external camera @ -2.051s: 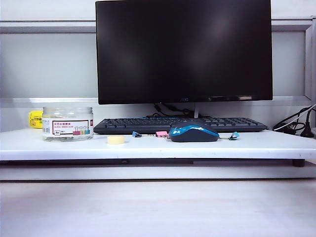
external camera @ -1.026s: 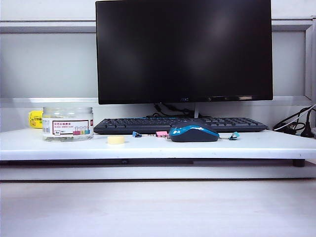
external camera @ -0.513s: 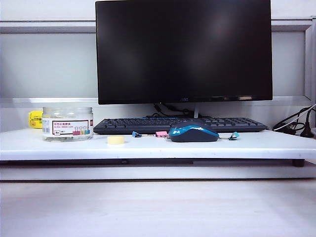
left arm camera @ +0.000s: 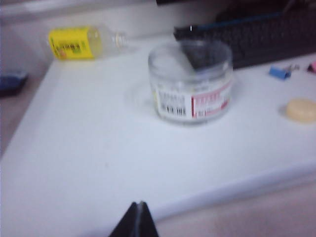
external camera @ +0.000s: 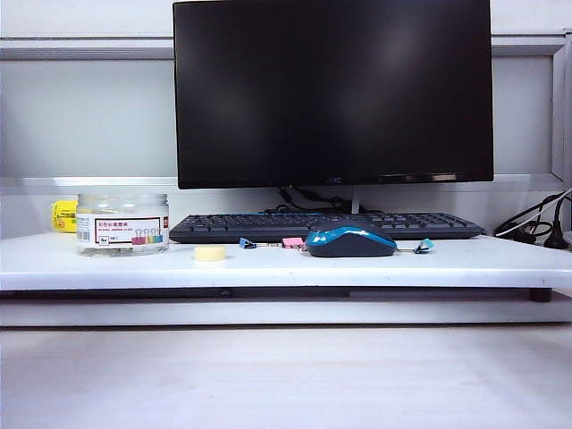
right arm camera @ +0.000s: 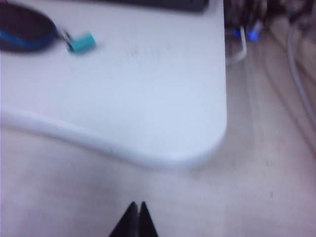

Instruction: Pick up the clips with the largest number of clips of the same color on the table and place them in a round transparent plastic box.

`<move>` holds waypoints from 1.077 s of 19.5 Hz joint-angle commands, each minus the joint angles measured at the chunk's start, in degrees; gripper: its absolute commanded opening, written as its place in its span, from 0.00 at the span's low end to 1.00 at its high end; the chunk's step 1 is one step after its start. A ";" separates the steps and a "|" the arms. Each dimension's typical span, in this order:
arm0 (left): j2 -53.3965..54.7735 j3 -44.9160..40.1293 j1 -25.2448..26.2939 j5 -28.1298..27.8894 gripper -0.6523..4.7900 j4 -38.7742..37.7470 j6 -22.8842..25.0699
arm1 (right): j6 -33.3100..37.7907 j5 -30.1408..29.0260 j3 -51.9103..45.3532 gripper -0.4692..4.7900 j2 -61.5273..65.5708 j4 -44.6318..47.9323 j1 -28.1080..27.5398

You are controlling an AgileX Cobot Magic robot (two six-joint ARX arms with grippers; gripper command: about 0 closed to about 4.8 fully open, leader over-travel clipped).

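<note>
From the outside view no arm shows; the round transparent plastic box (external camera: 122, 224) stands near the surface's (external camera: 268, 268) left edge. The left wrist view is blurry: the left gripper (left arm camera: 138, 219) is pinched together off the front edge. The right gripper (right arm camera: 135, 219) is pinched together too, off the front right corner.

On the shelf (external camera: 89, 268), the round box (external camera: 122, 223) stands left of the keyboard (external camera: 326, 225).

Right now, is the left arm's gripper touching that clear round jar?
Apart. In the left wrist view the left gripper, jaws shut, sits off the white shelf's front edge, with bare shelf between it and the round transparent plastic box.
</note>
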 commanded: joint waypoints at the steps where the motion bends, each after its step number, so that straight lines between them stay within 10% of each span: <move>1: 0.02 -0.15 0.00 0.22 0.11 3.19 -0.02 | -0.28 -0.31 0.00 0.08 -0.02 1.68 -0.02; 7: 0.04 -0.15 0.00 9.01 0.11 0.70 0.00 | -0.11 -2.01 0.00 0.08 -0.02 -0.02 -0.04; 21: 0.04 -0.13 -0.02 9.05 0.11 -3.56 0.00 | 1.62 -1.55 0.00 0.08 0.00 -2.84 -0.04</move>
